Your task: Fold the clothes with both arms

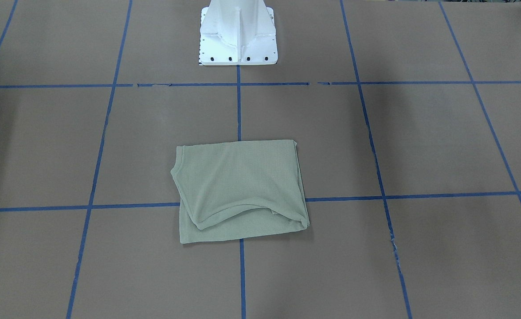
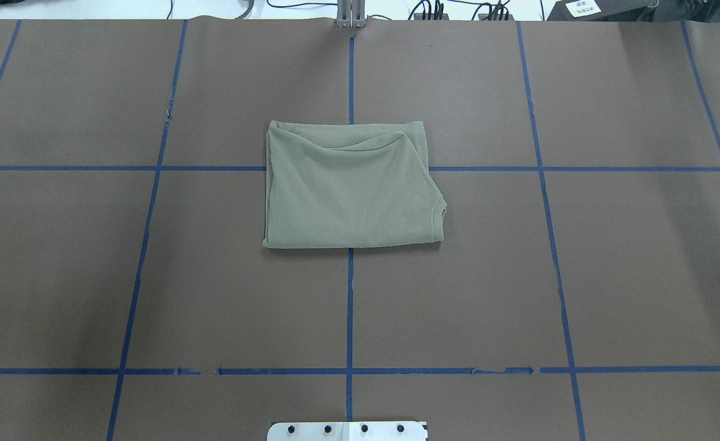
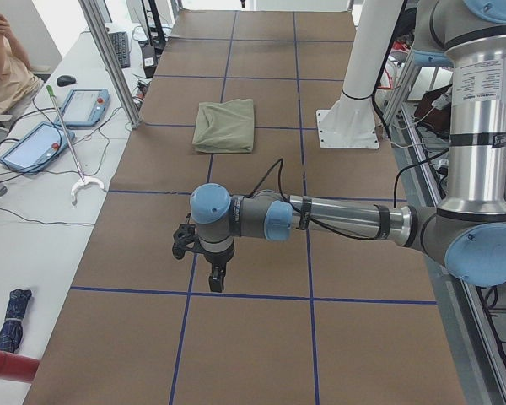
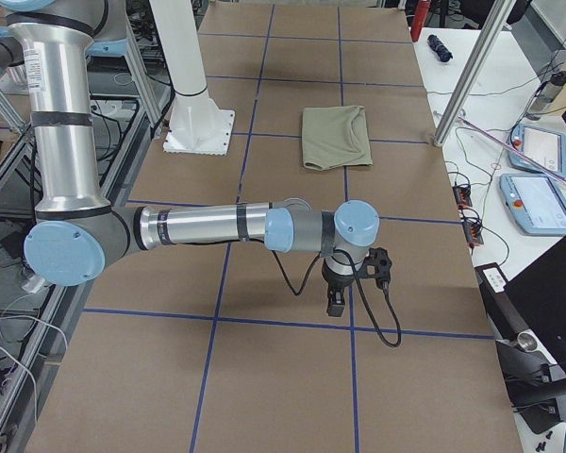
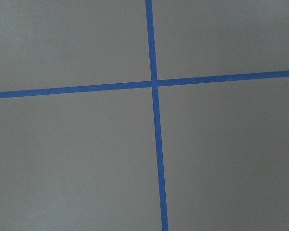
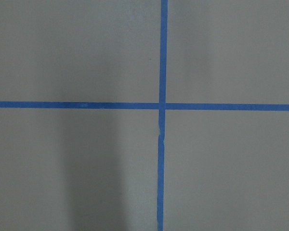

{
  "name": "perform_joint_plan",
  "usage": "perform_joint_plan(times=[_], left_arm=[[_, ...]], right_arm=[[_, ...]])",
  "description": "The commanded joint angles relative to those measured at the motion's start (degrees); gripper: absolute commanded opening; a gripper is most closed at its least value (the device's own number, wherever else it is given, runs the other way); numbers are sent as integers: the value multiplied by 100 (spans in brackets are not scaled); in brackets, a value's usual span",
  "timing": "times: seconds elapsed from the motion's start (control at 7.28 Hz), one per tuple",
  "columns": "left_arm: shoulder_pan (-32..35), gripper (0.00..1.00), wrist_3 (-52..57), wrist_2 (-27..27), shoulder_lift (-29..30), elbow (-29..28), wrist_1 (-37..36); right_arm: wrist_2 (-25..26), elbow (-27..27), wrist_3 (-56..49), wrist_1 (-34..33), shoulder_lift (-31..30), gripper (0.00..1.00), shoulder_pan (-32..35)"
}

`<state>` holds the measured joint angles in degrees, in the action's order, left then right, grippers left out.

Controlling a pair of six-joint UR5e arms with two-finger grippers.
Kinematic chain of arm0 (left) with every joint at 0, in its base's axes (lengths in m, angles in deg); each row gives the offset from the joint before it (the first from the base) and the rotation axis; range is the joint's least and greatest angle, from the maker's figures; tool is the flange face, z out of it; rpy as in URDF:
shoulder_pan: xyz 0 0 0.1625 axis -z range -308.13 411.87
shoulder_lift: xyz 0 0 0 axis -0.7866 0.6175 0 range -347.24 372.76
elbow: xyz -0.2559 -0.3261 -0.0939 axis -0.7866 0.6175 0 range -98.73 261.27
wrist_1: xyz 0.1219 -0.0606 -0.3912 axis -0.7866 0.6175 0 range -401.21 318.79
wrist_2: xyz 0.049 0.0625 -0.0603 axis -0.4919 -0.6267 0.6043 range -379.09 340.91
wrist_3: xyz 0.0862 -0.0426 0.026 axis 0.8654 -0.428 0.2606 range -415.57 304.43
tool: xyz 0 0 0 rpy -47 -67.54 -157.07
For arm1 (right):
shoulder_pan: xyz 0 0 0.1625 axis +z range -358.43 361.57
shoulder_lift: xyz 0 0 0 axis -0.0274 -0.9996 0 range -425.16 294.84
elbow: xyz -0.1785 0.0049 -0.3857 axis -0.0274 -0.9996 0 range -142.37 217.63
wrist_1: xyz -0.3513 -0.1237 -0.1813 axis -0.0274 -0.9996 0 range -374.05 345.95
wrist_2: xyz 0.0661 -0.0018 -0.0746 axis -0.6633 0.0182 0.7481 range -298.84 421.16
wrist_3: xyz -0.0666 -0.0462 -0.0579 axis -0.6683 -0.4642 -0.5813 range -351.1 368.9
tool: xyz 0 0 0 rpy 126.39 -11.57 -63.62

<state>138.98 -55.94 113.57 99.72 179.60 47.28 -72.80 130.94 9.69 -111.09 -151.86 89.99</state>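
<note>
Shirt (image 2: 350,187) lies folded, left gripper (image 3: 217,278) and right gripper (image 4: 337,303) well clear, openness impossible to tell; any last touch should square that skewed top layer.

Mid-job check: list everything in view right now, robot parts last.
Folded shirt: one, pale sage green, table centre, over a tape crossing.
Table cover: one, brown, whole tabletop.
Tape lines: grid, blue, on the cover.
Pedestal base: one, white, robot's table edge.
Teach pendants: two, blue-grey, side bench.
Person: one, seated at that bench.
Left arm: one, silver-grey, blue caps; left end effector black, over bare cover, state unclear.
Right arm: one, same colours; right end effector black, over bare cover, state unclear.
</note>
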Motion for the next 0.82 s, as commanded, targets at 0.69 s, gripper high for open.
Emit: perform_joint_plan(times=[0.69], left_arm=[[-54,100,-16,-12,286,230,-7]], right_arm=[[10,39,0,1,4,100,0]])
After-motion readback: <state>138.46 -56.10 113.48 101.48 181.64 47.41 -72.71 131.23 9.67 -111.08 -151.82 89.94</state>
